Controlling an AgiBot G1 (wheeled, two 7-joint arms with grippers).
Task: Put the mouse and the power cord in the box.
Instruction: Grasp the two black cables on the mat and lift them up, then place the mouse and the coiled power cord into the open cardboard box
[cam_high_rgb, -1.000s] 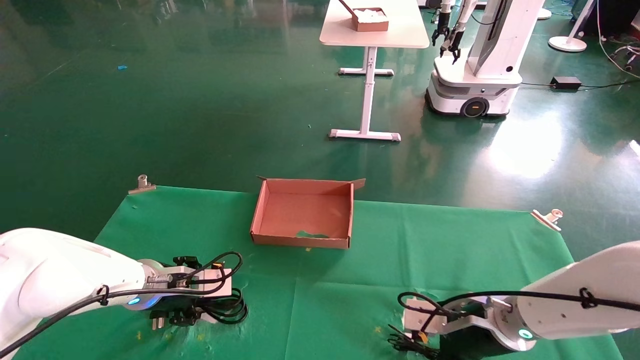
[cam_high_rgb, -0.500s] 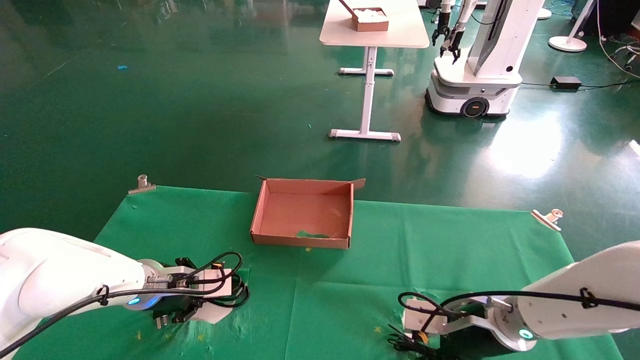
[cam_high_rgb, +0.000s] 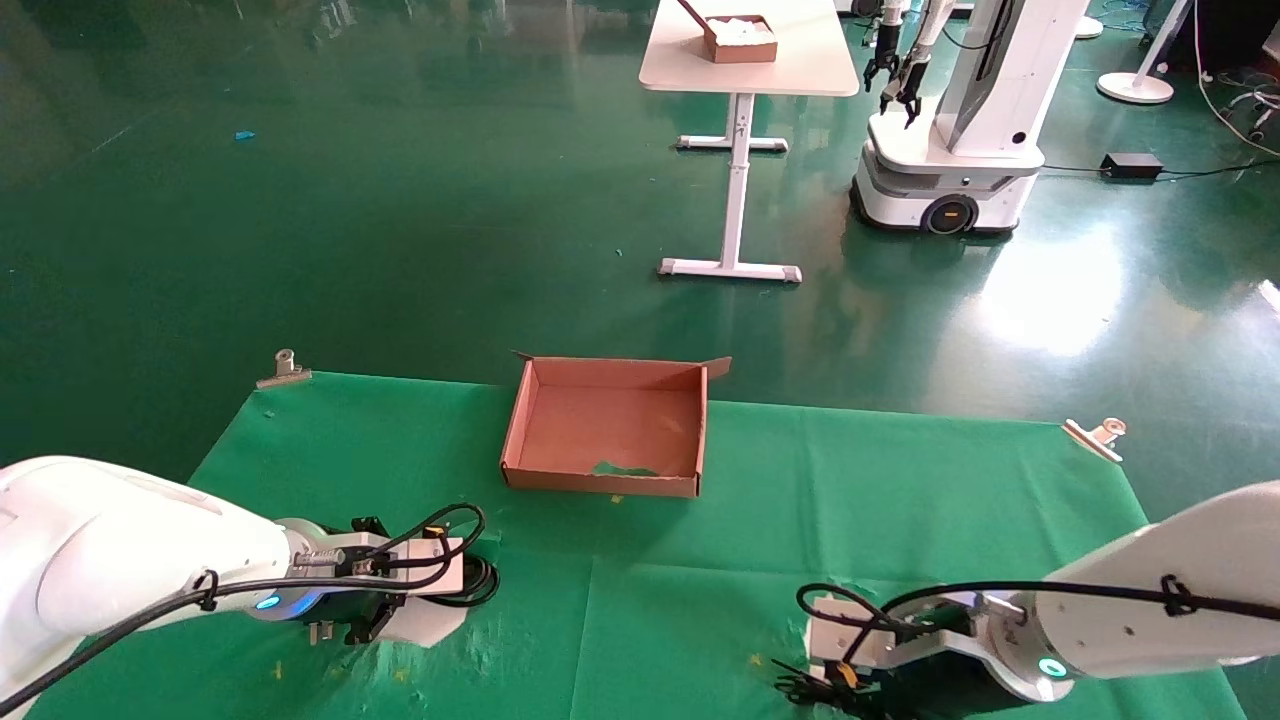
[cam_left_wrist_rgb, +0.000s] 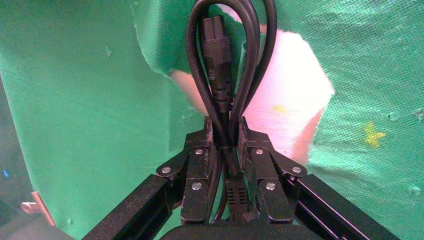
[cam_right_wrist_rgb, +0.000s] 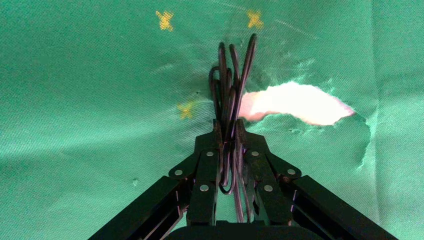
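Observation:
The brown cardboard box (cam_high_rgb: 603, 483) stands open at the table's far middle, with nothing in it. Near the front left, my left gripper (cam_high_rgb: 352, 628) (cam_left_wrist_rgb: 223, 126) is shut on the power cord (cam_high_rgb: 478, 580) (cam_left_wrist_rgb: 220, 75). Its thick black loops and connector stick out past the fingertips, and the pronged plug (cam_high_rgb: 320, 631) shows under the wrist. At the front right, my right gripper (cam_high_rgb: 838, 688) (cam_right_wrist_rgb: 227, 125) is shut on the thin black bundled wire (cam_high_rgb: 800, 690) (cam_right_wrist_rgb: 231, 75) of the mouse. The mouse's body is hidden.
The green cloth (cam_high_rgb: 780, 520) is torn, and white table shows through a hole (cam_high_rgb: 432, 622) (cam_left_wrist_rgb: 290, 85) beside the left gripper and another hole (cam_right_wrist_rgb: 295, 104). Metal clips (cam_high_rgb: 285, 368) (cam_high_rgb: 1098, 436) pin the far corners. Farther off stand a white table (cam_high_rgb: 790, 60) and another robot (cam_high_rgb: 950, 130).
My left gripper has closed on the power cord. The right arm has hardly moved.

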